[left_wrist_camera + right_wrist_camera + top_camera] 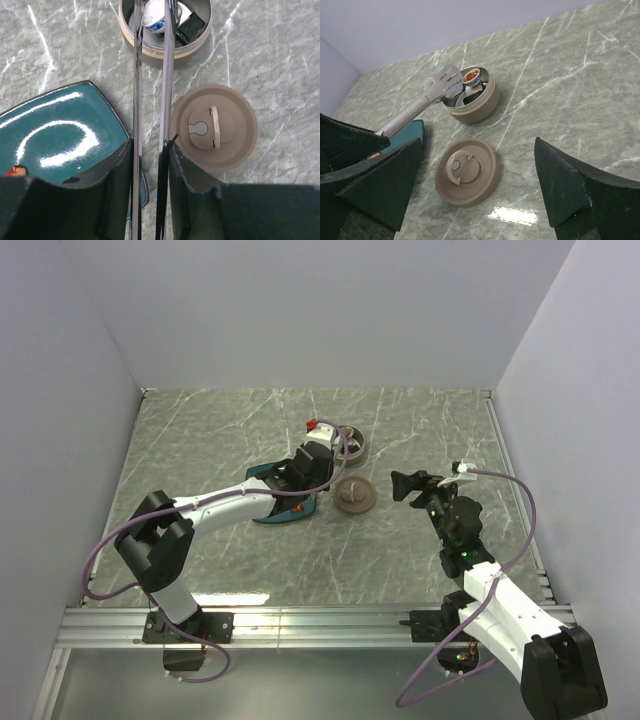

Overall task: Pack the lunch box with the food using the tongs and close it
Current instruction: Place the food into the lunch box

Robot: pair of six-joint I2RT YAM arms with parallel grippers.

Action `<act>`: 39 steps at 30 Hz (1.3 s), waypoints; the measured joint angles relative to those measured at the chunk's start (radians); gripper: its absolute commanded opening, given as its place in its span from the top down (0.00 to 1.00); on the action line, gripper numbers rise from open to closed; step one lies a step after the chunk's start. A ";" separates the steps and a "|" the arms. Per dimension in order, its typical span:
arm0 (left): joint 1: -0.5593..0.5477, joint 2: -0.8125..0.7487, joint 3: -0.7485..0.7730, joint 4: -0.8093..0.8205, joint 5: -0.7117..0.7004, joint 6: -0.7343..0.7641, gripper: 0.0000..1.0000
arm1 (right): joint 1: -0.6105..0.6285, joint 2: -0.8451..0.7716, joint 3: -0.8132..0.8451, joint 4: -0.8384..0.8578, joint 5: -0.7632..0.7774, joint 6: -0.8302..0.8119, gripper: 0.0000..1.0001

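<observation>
The lunch box (pixel 354 448) stands open on the marble, a round tin with a tan outer wall (pixel 165 52) (pixel 476 102). My left gripper (pixel 150 150) holds the tongs (pixel 167 75), whose two arms reach into the tin (pixel 420 105). A small blue-and-white cup with orange food in it sits between the tong tips inside the tin. The tan lid (pixel 355 497) (pixel 214 128) (pixel 466 171) lies knob-up on the table beside the tin. My right gripper (pixel 405 483) (pixel 477 150) hovers open to the right of the lid. An orange-red food bit (pixel 15 171) lies on the plate.
A square teal plate (pixel 55 135) (pixel 283 512) lies left of the lid, partly under my left arm. Grey walls close the table at the back and both sides. A metal rail (pixel 300 620) runs along the near edge.
</observation>
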 measured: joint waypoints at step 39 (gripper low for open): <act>-0.034 -0.239 -0.154 0.031 -0.082 -0.037 0.48 | 0.000 0.021 0.000 0.000 -0.003 0.000 0.00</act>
